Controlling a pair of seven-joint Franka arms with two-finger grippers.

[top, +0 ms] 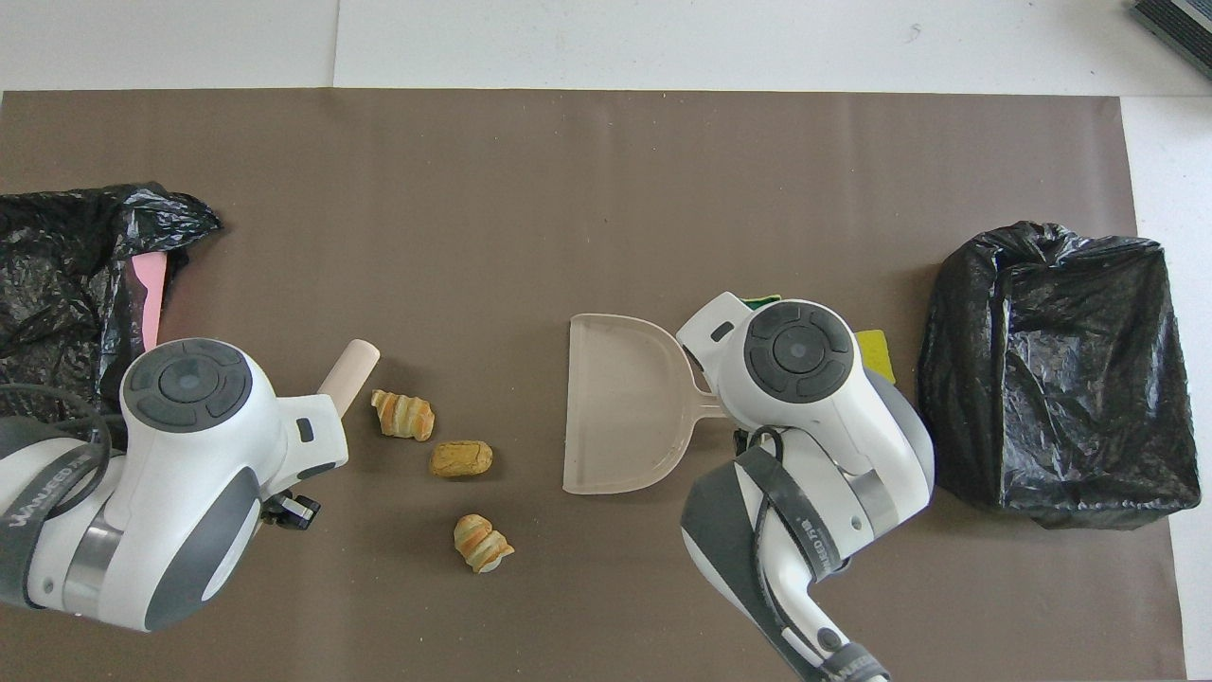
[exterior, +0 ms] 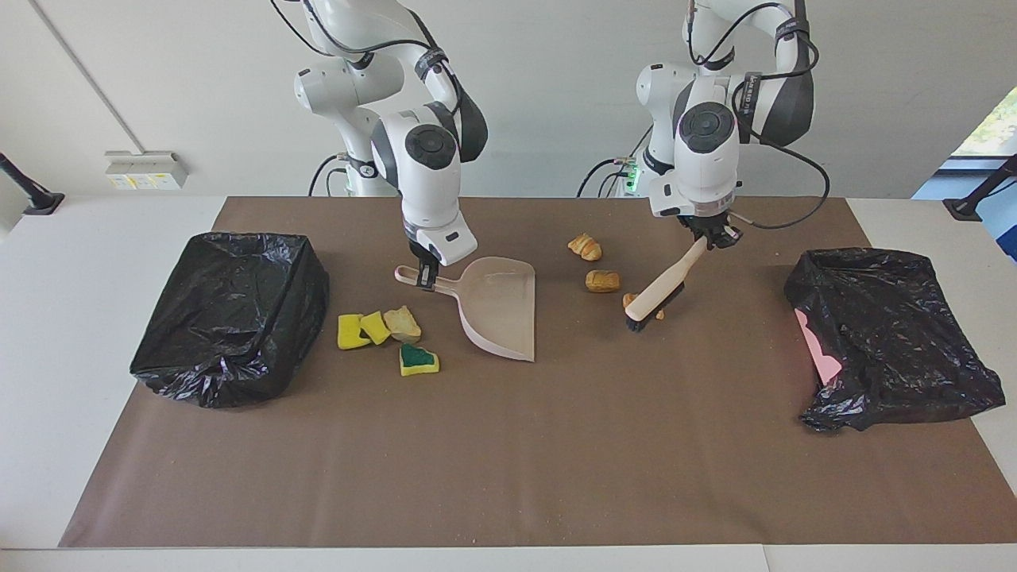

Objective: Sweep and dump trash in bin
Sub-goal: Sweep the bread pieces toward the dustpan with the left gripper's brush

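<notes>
My right gripper (exterior: 427, 276) is shut on the handle of the pale pink dustpan (exterior: 500, 306) (top: 620, 417), which rests on the mat with its mouth toward the left arm's end. My left gripper (exterior: 709, 236) is shut on the cream handle of the brush (exterior: 671, 280); its dark bristles are above the mat near one pastry (exterior: 630, 299). Two more pastries (exterior: 602, 280) (exterior: 585, 247) lie between brush and dustpan. Two yellow sponge chunks (exterior: 349, 331), a bread chunk (exterior: 403, 322) and a green sponge chunk (exterior: 418, 361) lie beside the dustpan, toward the right arm's end. In the overhead view the right arm hides its gripper.
A bin lined with a black bag (exterior: 230, 314) stands at the right arm's end (top: 1051, 369). A crumpled black bag with a pink edge showing (exterior: 890, 334) lies at the left arm's end. A brown mat (exterior: 508, 461) covers the table.
</notes>
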